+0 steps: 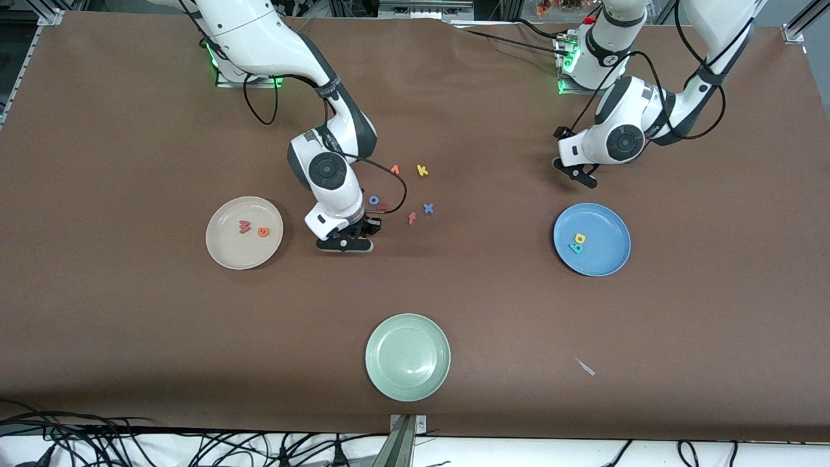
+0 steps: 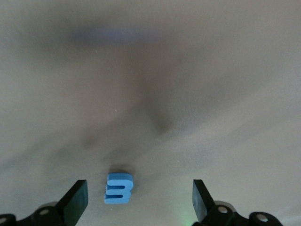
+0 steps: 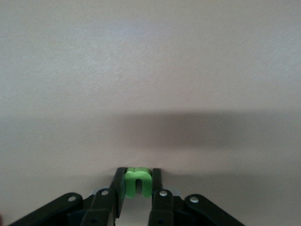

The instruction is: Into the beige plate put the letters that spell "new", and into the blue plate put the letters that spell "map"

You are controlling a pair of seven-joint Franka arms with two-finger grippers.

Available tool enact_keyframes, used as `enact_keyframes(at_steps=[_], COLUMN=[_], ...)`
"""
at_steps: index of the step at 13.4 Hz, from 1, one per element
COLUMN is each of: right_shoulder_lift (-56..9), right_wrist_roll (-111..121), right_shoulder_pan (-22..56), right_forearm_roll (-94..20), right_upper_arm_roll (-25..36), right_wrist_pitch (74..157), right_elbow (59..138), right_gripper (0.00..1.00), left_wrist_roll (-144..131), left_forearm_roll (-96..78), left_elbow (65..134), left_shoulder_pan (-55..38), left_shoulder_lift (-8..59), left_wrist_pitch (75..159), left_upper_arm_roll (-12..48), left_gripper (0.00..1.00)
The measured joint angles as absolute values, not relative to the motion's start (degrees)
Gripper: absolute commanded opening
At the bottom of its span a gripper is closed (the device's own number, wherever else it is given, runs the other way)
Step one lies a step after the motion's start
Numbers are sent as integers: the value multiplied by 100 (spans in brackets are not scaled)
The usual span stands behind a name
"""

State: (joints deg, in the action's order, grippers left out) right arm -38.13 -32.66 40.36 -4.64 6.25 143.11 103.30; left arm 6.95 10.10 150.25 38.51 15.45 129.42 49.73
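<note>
In the right wrist view my right gripper (image 3: 138, 175) is shut on the green n (image 3: 138, 182), which stands upright between the fingers. From the front, that gripper (image 1: 345, 241) is low over the table between the beige plate (image 1: 240, 254) and the loose letters. The plate holds the pinkish-red w (image 1: 244, 226) and the orange e (image 1: 263, 231). The blue plate (image 1: 608, 250) holds the yellow a (image 1: 580, 239) and the teal p (image 1: 576, 248). My left gripper (image 2: 139, 189) is open around the blue m (image 2: 118, 188), which lies on the table. That gripper (image 1: 577, 174) hangs farther from the camera than the blue plate.
Loose letters lie mid-table beside the right gripper: orange v (image 1: 395, 169), yellow k (image 1: 422, 170), blue o (image 1: 374, 200), blue x (image 1: 428, 208), salmon f (image 1: 412, 218). A pale green plate (image 1: 407, 357) sits near the front edge. A small white scrap (image 1: 585, 367) lies beside it.
</note>
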Motion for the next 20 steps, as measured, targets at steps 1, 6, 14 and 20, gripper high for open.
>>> enact_keyframes(at_steps=[1,6,14,20], right_shoulder_lift=[-3786,-3416,-2199,-1883], right_wrist_roll=[-3150,-2202,-25,39], right_shoulder_pan=[4035,4037,3983,3988], right_forearm_roll=[-464,-463,-463,-463], right_upper_arm_roll=[698,1206,2712,2851], right_wrist_pitch=[14209,13199,13175,13351], right_elbow=[10325,10212,11675,12087], right_gripper=[20,20,20,95], left_wrist_roll=[696,629,-119,-167], left_forearm_roll=[1010,1258,1840,1873], left_elbow=[15037,15037,15012,14909], left_shoulder_pan=[3894,3985,3964,3954], left_shoulder_lift=[1601,1826,2065,2067], left_wrist_pitch=[12942,12943,12878,12756], left_upper_arm_roll=[4966,4762,4722,4693], left_gripper=[92,71,35,34])
